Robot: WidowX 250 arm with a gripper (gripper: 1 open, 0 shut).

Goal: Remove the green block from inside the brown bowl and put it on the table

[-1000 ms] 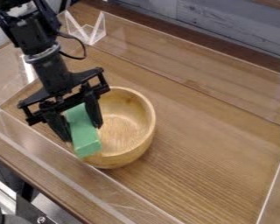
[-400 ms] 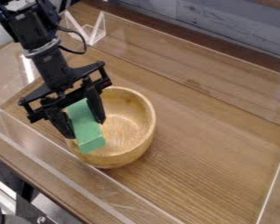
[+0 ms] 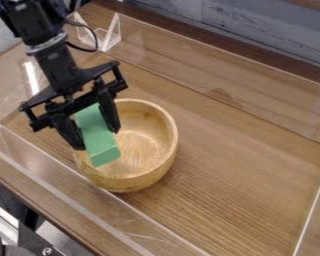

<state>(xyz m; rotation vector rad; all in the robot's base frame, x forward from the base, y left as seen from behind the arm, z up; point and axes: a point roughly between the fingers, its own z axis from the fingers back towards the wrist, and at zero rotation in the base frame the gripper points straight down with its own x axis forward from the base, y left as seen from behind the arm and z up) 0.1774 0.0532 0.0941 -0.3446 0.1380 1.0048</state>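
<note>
My black gripper (image 3: 88,124) points steeply down over the left part of the brown bowl (image 3: 152,160) and is shut on the green block (image 3: 99,142). The block is a flat green bar hanging tilted between the fingers, its lower end above the bowl's near-left rim. The round light-brown bowl stands on the wood-grain table (image 3: 236,150) and shows nothing else inside it. The arm rises from the gripper toward the upper left corner.
Low clear acrylic walls (image 3: 190,245) edge the table at the front, left and back. A clear triangular piece (image 3: 107,32) stands at the back wall. Bare tabletop stretches right of the bowl.
The gripper has risen slightly with the green block, lifting it further out of the bowl. The bowl has stayed in place.
</note>
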